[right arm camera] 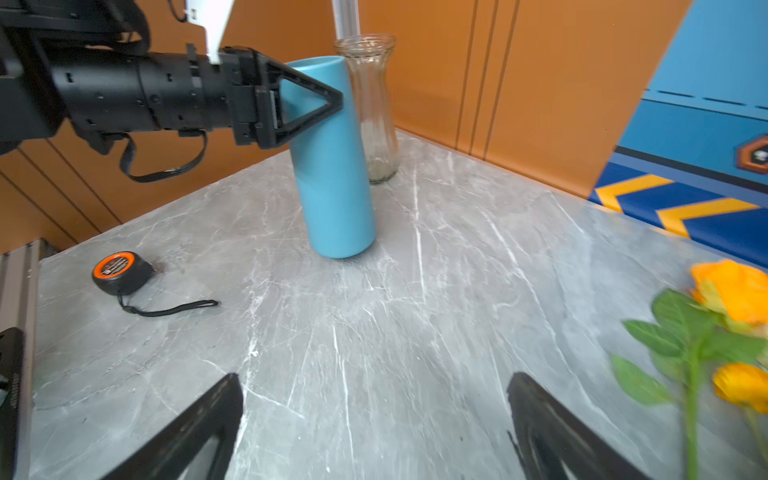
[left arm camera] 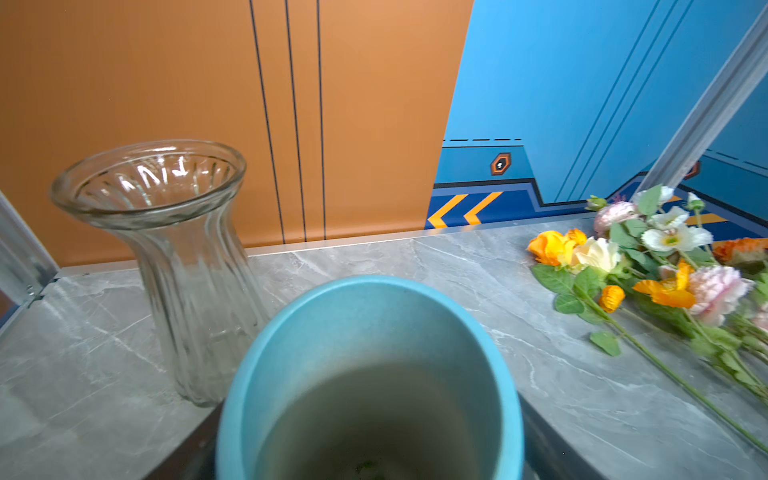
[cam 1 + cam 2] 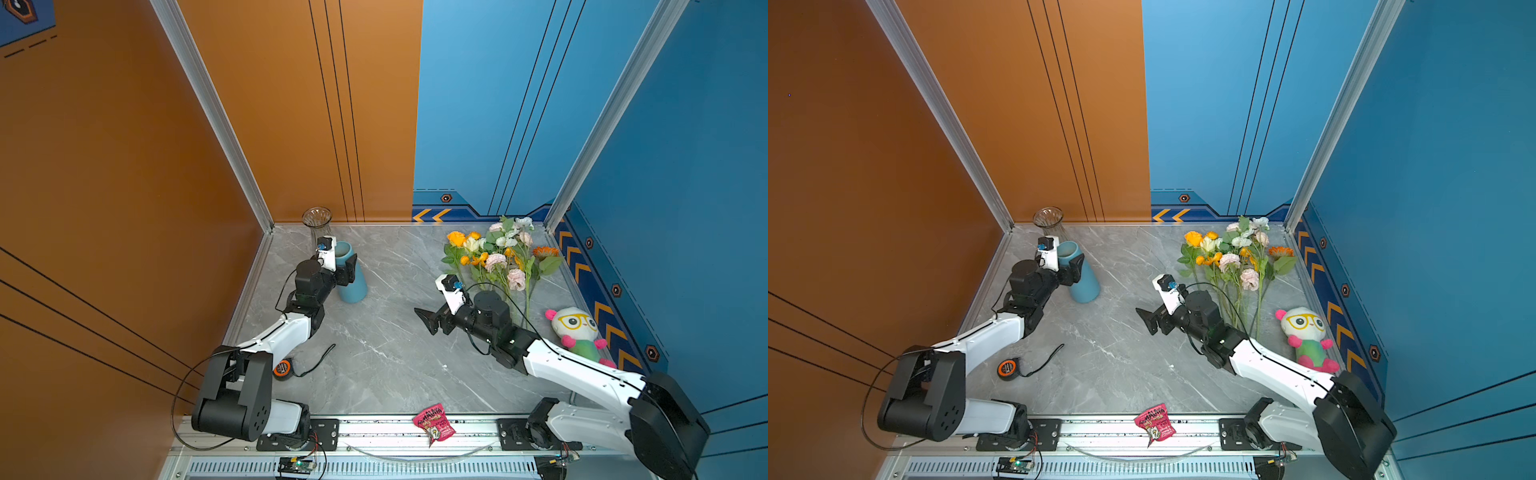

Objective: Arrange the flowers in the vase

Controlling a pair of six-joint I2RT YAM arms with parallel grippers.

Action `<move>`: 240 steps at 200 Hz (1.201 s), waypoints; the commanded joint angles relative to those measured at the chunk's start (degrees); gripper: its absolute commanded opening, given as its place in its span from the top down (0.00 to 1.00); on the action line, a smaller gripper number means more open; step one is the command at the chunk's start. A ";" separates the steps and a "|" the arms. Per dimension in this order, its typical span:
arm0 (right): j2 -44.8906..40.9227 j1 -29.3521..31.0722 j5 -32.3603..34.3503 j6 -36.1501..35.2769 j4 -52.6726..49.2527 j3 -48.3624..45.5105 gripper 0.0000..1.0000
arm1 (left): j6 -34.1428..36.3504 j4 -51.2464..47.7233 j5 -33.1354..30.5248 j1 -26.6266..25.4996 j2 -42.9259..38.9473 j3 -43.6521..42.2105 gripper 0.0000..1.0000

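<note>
A tall blue vase (image 3: 353, 284) (image 1: 332, 187) is being carried about upright at the back left of the grey table. My left gripper (image 3: 341, 262) (image 1: 320, 97) is shut on it near the rim, one finger on either side. In the left wrist view I look down into its open mouth (image 2: 365, 324). A clear glass vase (image 3: 317, 220) (image 2: 183, 257) stands upright just behind it in the corner. The flowers (image 3: 498, 253) (image 2: 648, 266) lie in a bunch at the back right, stems toward the front. My right gripper (image 3: 424, 322) (image 1: 374, 386) hangs open over bare table, left of the stems.
A black and orange tape measure (image 3: 281, 368) (image 1: 118, 270) with a strap lies by the left arm. A plush toy (image 3: 577, 330) sits at the right edge near the right arm. A pink snack packet (image 3: 433, 424) lies on the front rail.
</note>
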 commanded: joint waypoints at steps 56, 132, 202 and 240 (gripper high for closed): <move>-27.72 -10.50 5.21 9.97 -23.30 -10.12 0.00 | 5.56 8.47 -0.04 -18.18 3.13 9.19 0.77; -34.65 -15.77 0.92 11.76 -30.25 -10.81 0.00 | 9.41 9.76 -2.14 -24.00 14.34 17.33 0.78; -32.52 -16.52 0.39 11.78 -29.46 -10.24 0.00 | 8.44 10.13 -1.31 -24.59 16.23 17.34 0.68; -31.76 -16.73 -0.03 11.76 -29.19 -10.21 0.00 | 10.25 10.18 -1.08 -24.93 16.14 15.52 0.36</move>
